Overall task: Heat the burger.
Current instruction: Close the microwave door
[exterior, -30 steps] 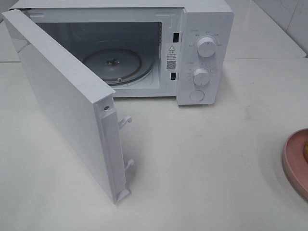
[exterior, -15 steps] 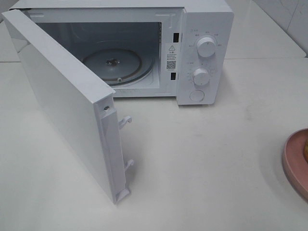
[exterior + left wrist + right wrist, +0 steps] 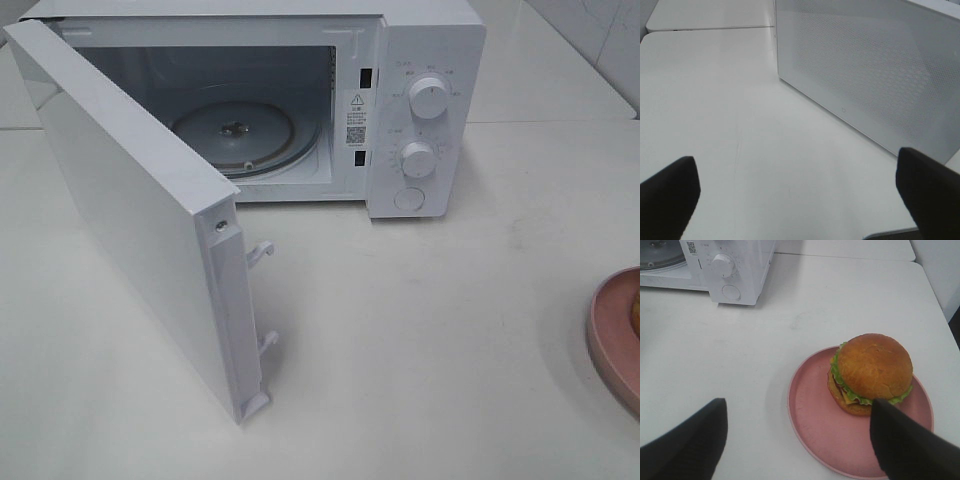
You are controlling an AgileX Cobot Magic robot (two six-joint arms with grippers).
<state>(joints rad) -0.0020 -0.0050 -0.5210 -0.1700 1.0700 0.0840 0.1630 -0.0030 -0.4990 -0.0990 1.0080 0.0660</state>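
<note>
Burger sits on a pink plate at the right edge of the worktop, well apart from the microwave at the far side. From the high camera I see only a sliver of that plate; the burger itself shows properly in the right wrist view alone. The microwave door stands swung wide toward the near left, and the glass turntable inside is bare.

My right gripper hangs above the plate with its jaws wide and nothing between them; one finger overlaps the burger's edge in that view, though I judge it to be above the bun, not touching. My left gripper has its jaws spread wide too, holding nothing, facing the outside of the door.

I take the step in hand to be the pick-up. Next I need to centre the right jaws over the bun, lower, and close on its sides gently enough not to squash the layers, then carry it left into the cavity past the door.
</note>
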